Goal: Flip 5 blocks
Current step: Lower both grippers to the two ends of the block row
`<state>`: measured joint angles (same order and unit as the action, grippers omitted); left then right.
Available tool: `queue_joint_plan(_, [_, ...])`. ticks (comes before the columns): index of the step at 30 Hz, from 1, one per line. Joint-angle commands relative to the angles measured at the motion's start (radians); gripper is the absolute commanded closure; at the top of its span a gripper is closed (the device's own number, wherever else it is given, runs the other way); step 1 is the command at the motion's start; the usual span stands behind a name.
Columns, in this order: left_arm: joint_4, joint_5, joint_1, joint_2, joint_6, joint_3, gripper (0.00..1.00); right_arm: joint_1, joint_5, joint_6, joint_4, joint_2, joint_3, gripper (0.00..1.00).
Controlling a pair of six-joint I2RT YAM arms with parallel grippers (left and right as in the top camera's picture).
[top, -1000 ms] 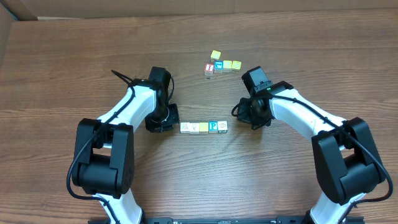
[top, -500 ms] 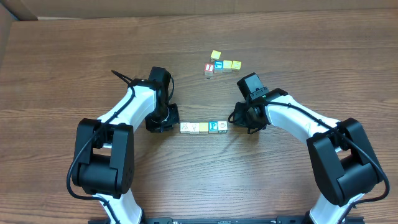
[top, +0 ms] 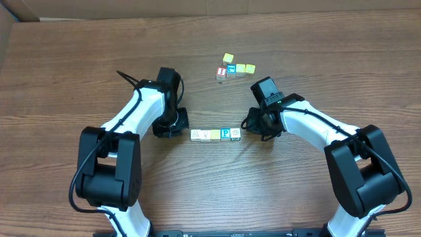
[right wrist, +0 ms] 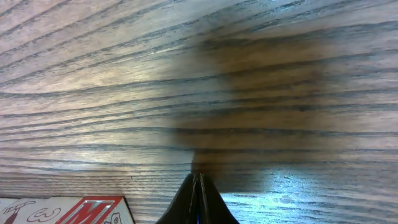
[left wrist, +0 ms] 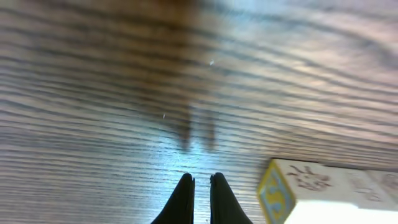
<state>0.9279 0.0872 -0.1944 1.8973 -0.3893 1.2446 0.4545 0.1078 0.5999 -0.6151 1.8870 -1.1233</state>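
right gripper (right wrist: 198, 177) sitting just off 3 o'clock end of blocks (top: 215, 135) row after closing in; left gripper (left wrist: 201, 180) backing slightly from 9 o'clock end. both finger pairs pinched closed, gripping nothing. row lying between them, undisturbed; flipping likely beginning from right end.

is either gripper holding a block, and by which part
Nothing is held: the left gripper and the right gripper are shut and empty, flanking the blocks.

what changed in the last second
The right gripper slid left, closer to the right end of the row of blocks, not touching it. The left gripper barely shifted. Both stay shut and empty; the row and the far cluster of blocks have not moved.
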Motion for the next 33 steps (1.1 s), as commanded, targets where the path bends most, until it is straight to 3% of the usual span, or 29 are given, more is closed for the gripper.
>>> queue_joint_plan(1, [0.009, -0.016, 0.000, -0.042, 0.000, 0.025, 0.96, 0.003, -0.002, 0.007, 0.004, -0.023, 0.008, 0.96])
queue_joint_plan(33, [-0.047, -0.010, -0.052, -0.039, 0.000, -0.059, 0.96, 0.004, 0.029, 0.007, -0.005, -0.023, 0.008, 0.94])
